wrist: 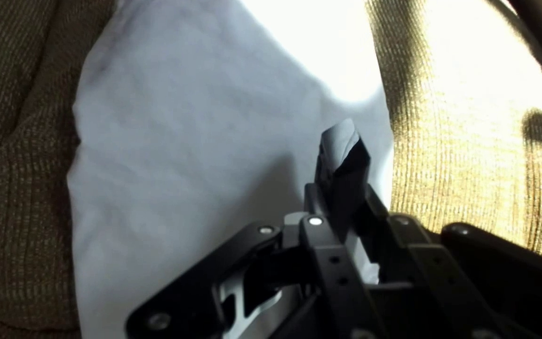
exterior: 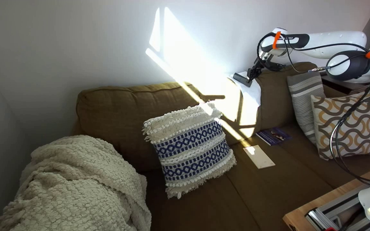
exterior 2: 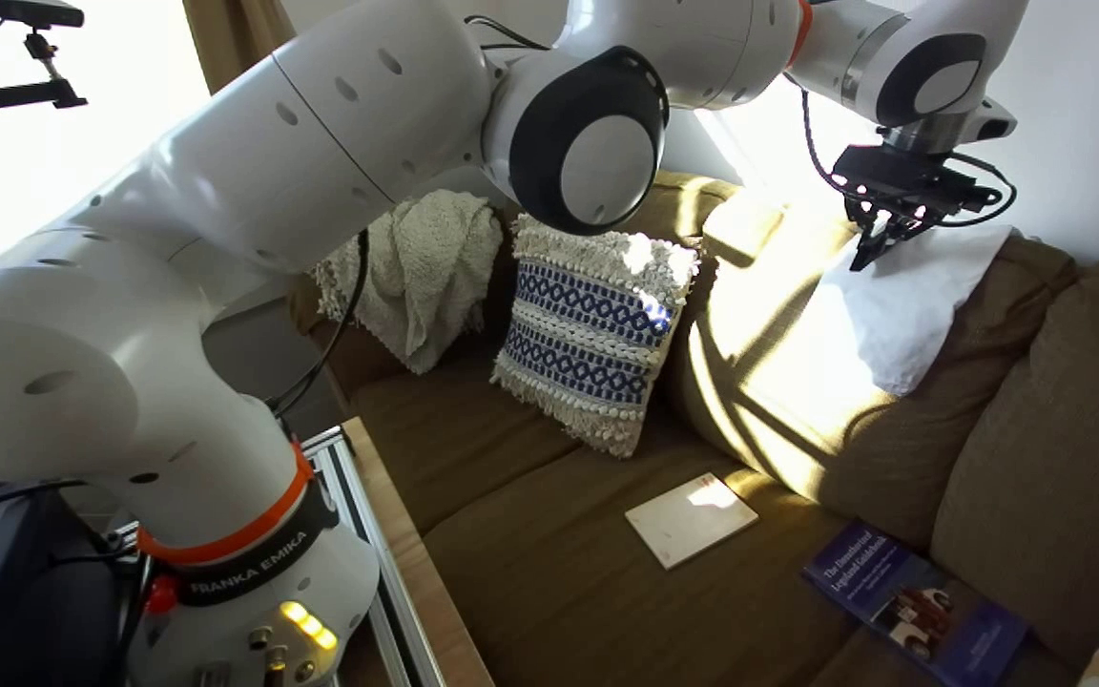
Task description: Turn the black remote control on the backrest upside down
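The black remote control (exterior: 242, 79) is a slim dark slab at the top of the backrest (exterior: 133, 96), over a white cloth draped there. My gripper (exterior: 250, 76) is shut on it. In the wrist view the remote (wrist: 346, 174) stands between the two fingers of the gripper (wrist: 344, 202) and reaches past their tips, its far end catching light. In an exterior view the gripper (exterior 2: 879, 243) is over the cloth, and the remote is hard to tell from the dark fingers. I cannot tell whether the remote touches the cloth.
The white cloth (exterior 2: 931, 296) hangs over the backrest beside the wall. A blue-and-white cushion (exterior: 191, 150) leans on the backrest. A pale flat slab (exterior: 259, 156) and a purplish book (exterior: 273, 136) lie on the seat. Two more cushions (exterior: 345, 125) stand near the arm. Strong sunlight crosses the backrest.
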Controlling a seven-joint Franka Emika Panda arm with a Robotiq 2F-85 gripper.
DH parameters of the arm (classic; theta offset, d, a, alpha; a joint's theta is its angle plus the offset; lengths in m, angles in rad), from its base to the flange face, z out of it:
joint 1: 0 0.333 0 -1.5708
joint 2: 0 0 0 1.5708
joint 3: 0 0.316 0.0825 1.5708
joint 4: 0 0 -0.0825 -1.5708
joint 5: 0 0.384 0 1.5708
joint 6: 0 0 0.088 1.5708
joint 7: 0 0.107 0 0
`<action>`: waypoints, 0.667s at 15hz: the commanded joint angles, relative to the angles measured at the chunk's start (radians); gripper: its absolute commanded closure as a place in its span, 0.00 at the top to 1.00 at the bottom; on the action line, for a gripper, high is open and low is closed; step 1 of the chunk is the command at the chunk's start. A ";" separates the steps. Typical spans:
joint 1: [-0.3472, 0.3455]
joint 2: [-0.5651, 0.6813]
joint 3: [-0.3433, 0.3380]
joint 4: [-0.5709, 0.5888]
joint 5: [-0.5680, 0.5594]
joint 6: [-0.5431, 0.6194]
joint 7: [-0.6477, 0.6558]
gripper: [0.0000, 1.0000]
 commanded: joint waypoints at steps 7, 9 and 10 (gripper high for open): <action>-0.060 0.038 0.096 0.027 0.092 0.023 -0.098 0.05; -0.064 0.042 0.098 0.025 0.089 0.014 -0.104 0.05; -0.066 0.045 0.095 0.025 0.085 0.014 -0.101 0.05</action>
